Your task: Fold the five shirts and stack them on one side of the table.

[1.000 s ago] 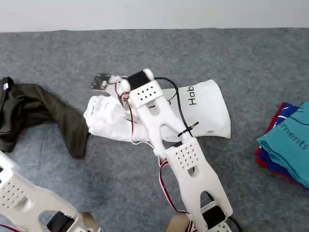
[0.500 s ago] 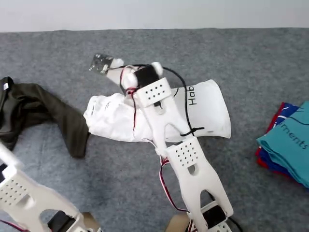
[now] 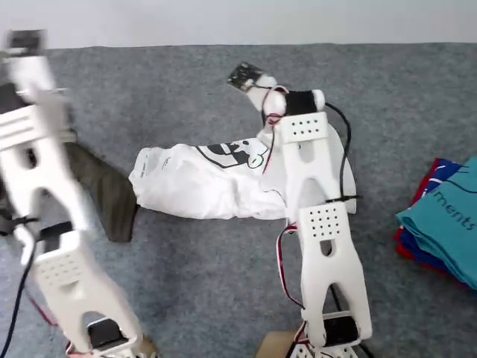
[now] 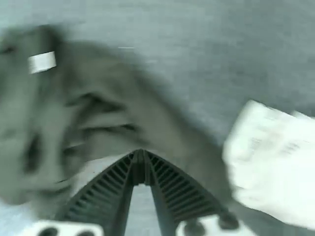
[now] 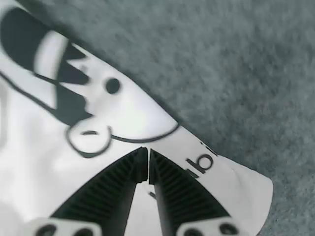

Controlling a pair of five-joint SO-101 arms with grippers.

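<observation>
1. White shirt (image 3: 201,183): lies crumpled and partly folded at the middle of the table, bearing a black cartoon print (image 3: 231,153) and black lettering near one edge.
2. Dark shirt (image 3: 104,190): lies unfolded in a loose heap at the table's left, just beside the white shirt; a white label (image 4: 42,61) shows on it.
3. Stack of folded shirts (image 3: 443,224): at the right edge, teal on top, blue and red beneath.
4. Right gripper (image 5: 148,152): over the white shirt, fingers closed to a thin slit, with no cloth visible between them.
5. Left gripper (image 4: 140,155): above the dark shirt, fingertips pressed together, holding nothing.
6. Right arm (image 3: 313,186): covers the white shirt's right part.
7. Left arm (image 3: 37,164): hides much of the dark shirt.
8. Grey felt table cover (image 3: 186,82).
</observation>
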